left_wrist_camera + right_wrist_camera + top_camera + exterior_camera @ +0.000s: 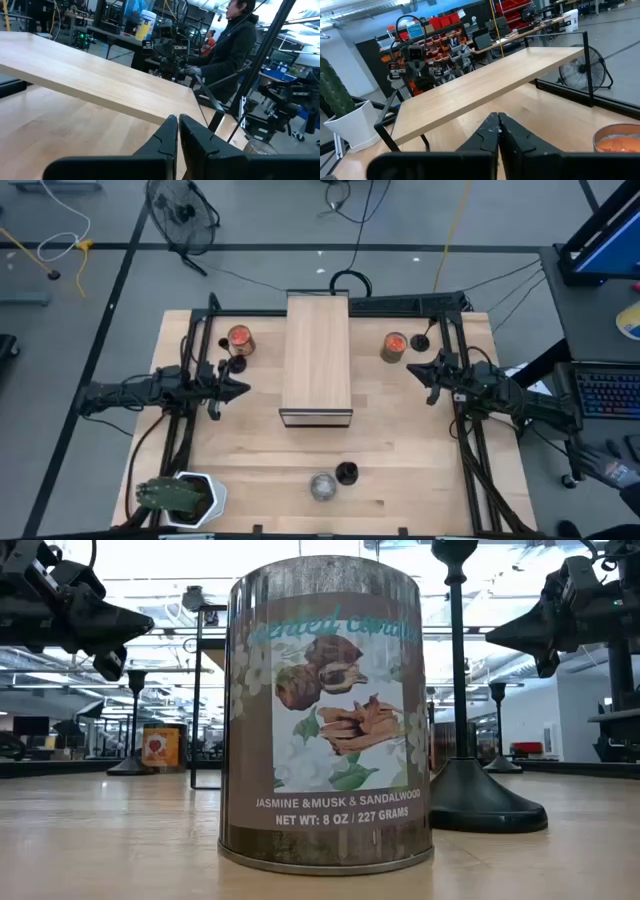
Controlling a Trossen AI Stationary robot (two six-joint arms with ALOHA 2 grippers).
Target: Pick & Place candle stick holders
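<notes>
**Both claws shut and empty; three holders standing on the table**

While the left gripper hangs above the table's left side, its two fingers are pressed together with nothing between them, as the left wrist view confirms. Just behind its tip stands one candle stick holder, black, touching or nearly touching a tin with an orange-red top. Ahead of the claw, toward the table's middle, sits the raised wooden shelf, its pale top running front to back.

On the far side of that shelf the right gripper mirrors the first, jaws closed on nothing; the right wrist view shows the fingers meeting. Behind its tip a second holder stands just beside another orange-topped tin.

Nearer the front edge, well apart from both claws, the third holder stands upright just beside a silver candle tin; the low view shows that tin's label close up, with the holder's disc base behind it.

A potted cactus occupies the front left corner of the table.

A person in a dark jacket stands beyond the table.
</notes>
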